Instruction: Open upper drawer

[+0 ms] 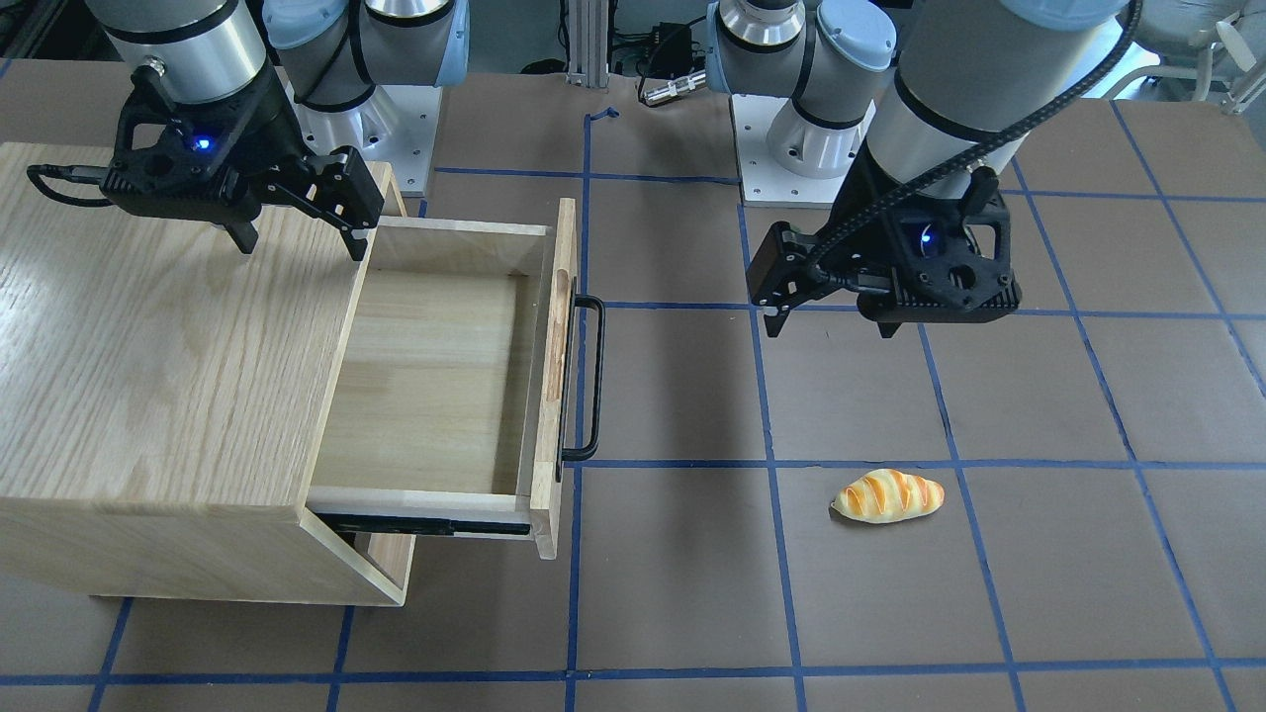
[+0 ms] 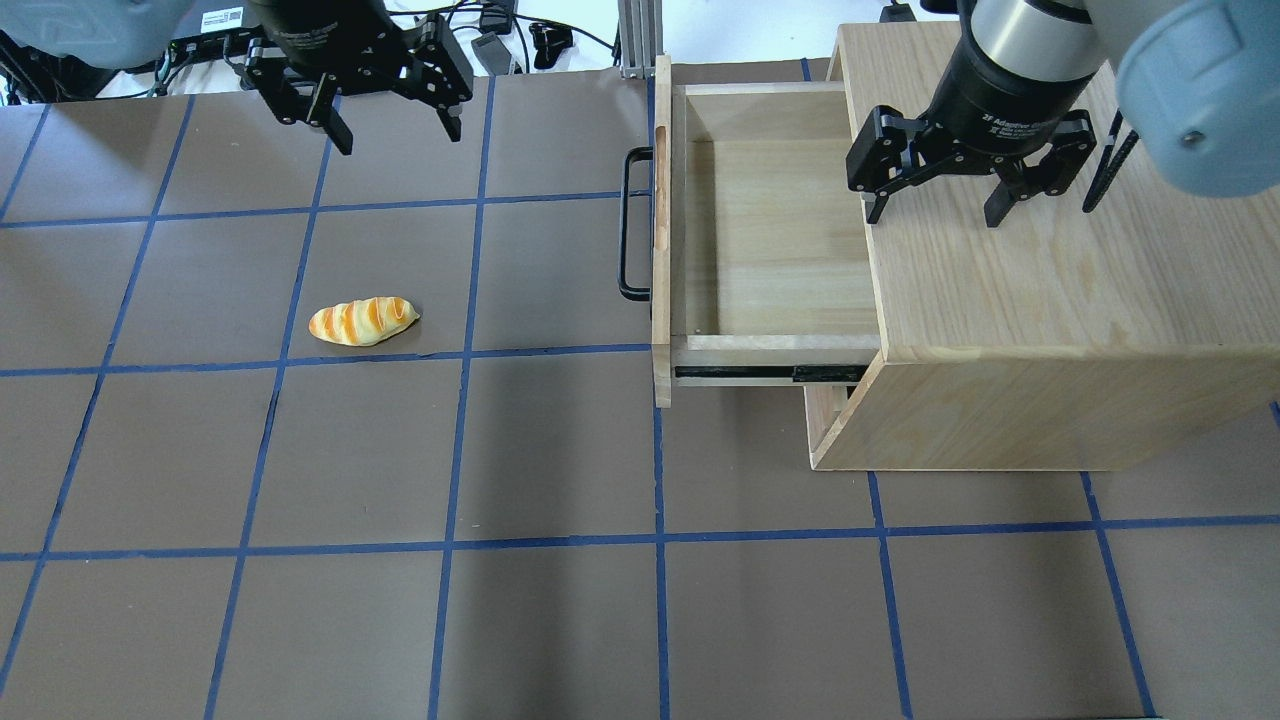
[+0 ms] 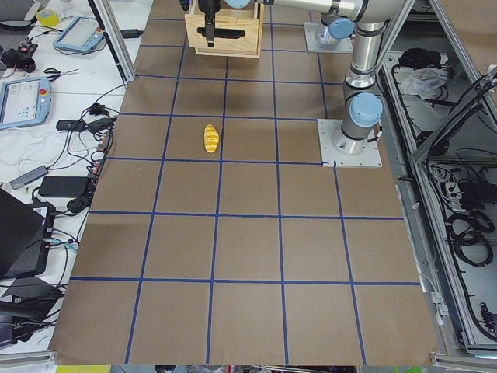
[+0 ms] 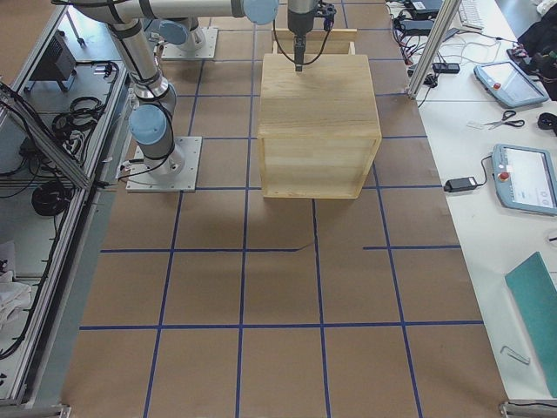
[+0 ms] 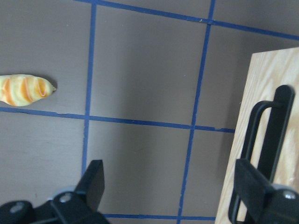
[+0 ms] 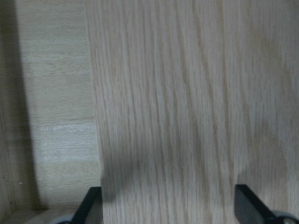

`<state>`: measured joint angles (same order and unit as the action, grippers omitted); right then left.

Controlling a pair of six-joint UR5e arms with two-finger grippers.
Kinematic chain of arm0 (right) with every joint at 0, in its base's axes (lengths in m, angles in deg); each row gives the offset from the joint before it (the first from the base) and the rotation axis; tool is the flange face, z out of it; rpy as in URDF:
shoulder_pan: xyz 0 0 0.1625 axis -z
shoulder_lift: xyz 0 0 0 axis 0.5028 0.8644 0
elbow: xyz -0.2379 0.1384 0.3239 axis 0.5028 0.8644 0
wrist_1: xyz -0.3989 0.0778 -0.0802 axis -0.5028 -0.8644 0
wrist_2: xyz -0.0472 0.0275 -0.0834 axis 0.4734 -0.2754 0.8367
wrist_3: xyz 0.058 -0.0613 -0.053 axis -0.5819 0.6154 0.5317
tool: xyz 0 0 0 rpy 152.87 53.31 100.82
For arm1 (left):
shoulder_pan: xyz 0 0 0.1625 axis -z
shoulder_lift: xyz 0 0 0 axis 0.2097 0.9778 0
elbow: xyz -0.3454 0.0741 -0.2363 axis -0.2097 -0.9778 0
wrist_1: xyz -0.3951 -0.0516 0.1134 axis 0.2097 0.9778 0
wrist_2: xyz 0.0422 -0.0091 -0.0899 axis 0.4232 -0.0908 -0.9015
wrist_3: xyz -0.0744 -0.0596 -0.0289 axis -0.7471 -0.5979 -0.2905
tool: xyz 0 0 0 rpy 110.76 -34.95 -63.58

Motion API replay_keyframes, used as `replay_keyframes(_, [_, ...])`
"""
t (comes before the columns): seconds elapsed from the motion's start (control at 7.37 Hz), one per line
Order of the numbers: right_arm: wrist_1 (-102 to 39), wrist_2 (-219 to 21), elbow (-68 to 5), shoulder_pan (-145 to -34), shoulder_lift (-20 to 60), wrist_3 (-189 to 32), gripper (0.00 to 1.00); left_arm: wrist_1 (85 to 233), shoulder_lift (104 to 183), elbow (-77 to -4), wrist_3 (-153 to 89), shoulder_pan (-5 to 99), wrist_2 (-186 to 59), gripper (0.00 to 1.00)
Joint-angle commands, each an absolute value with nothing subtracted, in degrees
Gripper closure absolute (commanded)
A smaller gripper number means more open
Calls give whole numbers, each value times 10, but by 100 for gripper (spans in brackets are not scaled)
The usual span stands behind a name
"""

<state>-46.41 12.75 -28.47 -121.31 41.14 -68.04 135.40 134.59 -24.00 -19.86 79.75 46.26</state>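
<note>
The upper drawer (image 2: 770, 250) stands pulled well out of the oak-grain cabinet (image 2: 1050, 290). Its light-wood tray is bare inside and a black side rail (image 2: 760, 374) shows beneath the near wall. The front panel with the black bar handle (image 2: 625, 225) faces the left arm's half of the surface (image 2: 560, 600). I read the opening as done or nearly so, so the step in hand, as I judge it, is getting clear without undoing it.

My left hand (image 2: 398, 135) hangs above the surface well apart from the handle, fingers spread wide and holding nothing. In its wrist view the handle sits off by the right finger, not between the two. My right hand (image 2: 934, 215) is over the cabinet top near its front edge, likewise wide open and empty (whether its fingertips touch the wood I cannot tell).

To do this well I would lift each hand straight up before any sideways travel and keep the left one away from the bar, so it cannot nudge the drawer back in. If more travel is wanted, I would take the bar square-on and pull along the rails, not across them.

The surface is brown, marked in squares with blue tape. A toy bread loaf (image 2: 362, 321) lies on the left arm's side, well apart from the drawer. Around the rig I see aluminium framing (image 4: 432, 39), bundles of cable (image 3: 458, 225), and white benches (image 4: 461, 139) carrying teach pendants (image 4: 526, 178) and scissors (image 3: 53, 74)
</note>
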Motion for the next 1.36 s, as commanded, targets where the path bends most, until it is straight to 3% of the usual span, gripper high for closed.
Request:
replay_keyframes(0.0, [-464,127,-285,-1213,411,-680,0,1381,1313,-277,-85,748,505,0])
replay_keyframes(0.41, [-464,127,-285,-1213,411,-680,0,1377,1283,-324,-99,747,511,0])
replay_keyframes(1.22, [-464,127,-285,-1213,411,-680,0,1337,1286,-328,-139,749,509,0])
